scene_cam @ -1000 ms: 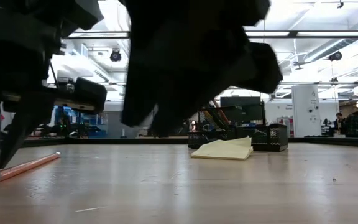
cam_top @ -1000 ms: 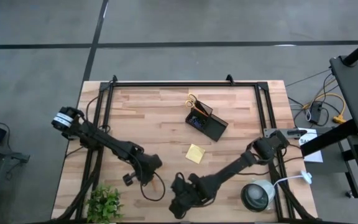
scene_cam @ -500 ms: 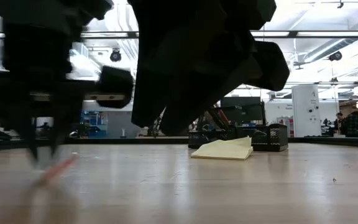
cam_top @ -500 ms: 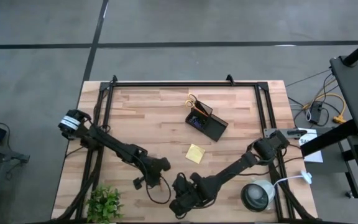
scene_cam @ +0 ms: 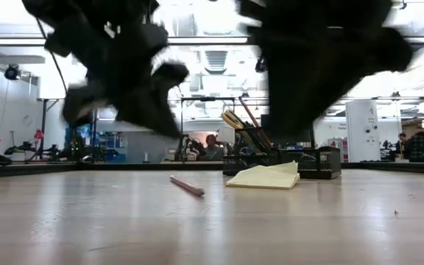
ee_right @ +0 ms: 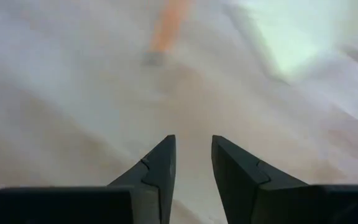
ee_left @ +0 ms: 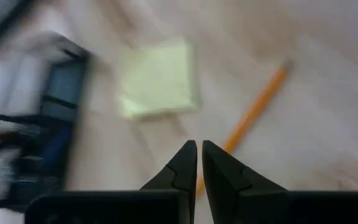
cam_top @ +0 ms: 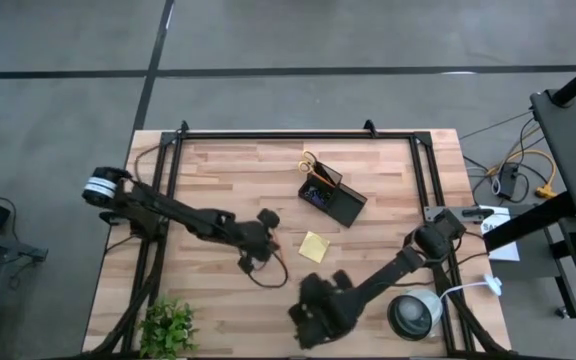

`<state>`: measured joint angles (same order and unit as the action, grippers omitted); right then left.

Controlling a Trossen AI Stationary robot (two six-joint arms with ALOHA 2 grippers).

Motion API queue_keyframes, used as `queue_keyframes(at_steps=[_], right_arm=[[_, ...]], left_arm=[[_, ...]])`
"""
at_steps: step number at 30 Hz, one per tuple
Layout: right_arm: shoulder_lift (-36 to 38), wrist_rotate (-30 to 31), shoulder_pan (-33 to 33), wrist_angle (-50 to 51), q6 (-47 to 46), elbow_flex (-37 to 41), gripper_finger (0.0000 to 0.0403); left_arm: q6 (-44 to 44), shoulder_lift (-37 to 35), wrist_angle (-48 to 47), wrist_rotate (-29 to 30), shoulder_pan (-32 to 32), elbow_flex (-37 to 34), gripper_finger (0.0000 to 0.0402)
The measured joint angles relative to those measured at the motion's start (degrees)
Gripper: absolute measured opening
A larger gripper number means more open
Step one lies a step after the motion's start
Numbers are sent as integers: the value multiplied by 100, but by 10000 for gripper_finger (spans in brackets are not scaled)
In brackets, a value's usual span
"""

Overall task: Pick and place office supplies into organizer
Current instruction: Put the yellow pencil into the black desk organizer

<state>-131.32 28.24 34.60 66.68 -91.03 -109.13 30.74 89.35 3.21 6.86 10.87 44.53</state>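
Green leaves of the plant sit at the table's near left corner, seen only from above. Right of it, the left gripper hangs mid-table with its fingers pressed together on nothing; its wrist view shows an orange pencil lying just ahead and partly under the tips, a detail the high view is too small to give. The low view shows that pencil flat on the wood, left of the pad. The yellow pad lies beside the left gripper, with the organizer beyond it, scissors standing in its cup. The right gripper hovers near the front edge, fingers a little apart and empty. The lamp stands at its right.
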Motion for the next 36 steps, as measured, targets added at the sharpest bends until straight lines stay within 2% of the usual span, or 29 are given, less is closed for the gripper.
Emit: queue_keyframes(at_steps=[2, 4, 7, 10, 12, 16, 22, 29, 36], right_arm=[[8, -156, 16, 489, -977, 44, 93], [11, -614, -51, 378, -1533, 156, 91], [11, -987, -145, -376, -1662, 338, 82], [11, -899, -181, -852, -1662, 395, 69], [11, -775, -187, -824, -1694, 362, 61], [29, -722, -187, -804, -1505, 260, 51], [83, -752, -157, -641, -1365, 257, 47], [85, -1182, -176, -748, -875, 431, 47], [168, -1481, -325, -764, 171, 765, 47]], left_arm=[[-2, -180, 137, -40, -194, 14, 11], [-2, -187, 137, -174, -464, 46, 11], [-23, 15, 168, -575, -948, 141, 11], [-39, 364, 180, -890, -1369, 283, 11], [-27, 625, 170, -983, -1533, 393, 11], [-15, 1034, 79, -1044, -1617, 602, 11], [2, 1175, -764, -1245, -1606, 665, 11], [-273, 697, -1800, -1257, -1573, 565, 11], [-606, 66, -2519, -1343, -1562, 446, 11]])
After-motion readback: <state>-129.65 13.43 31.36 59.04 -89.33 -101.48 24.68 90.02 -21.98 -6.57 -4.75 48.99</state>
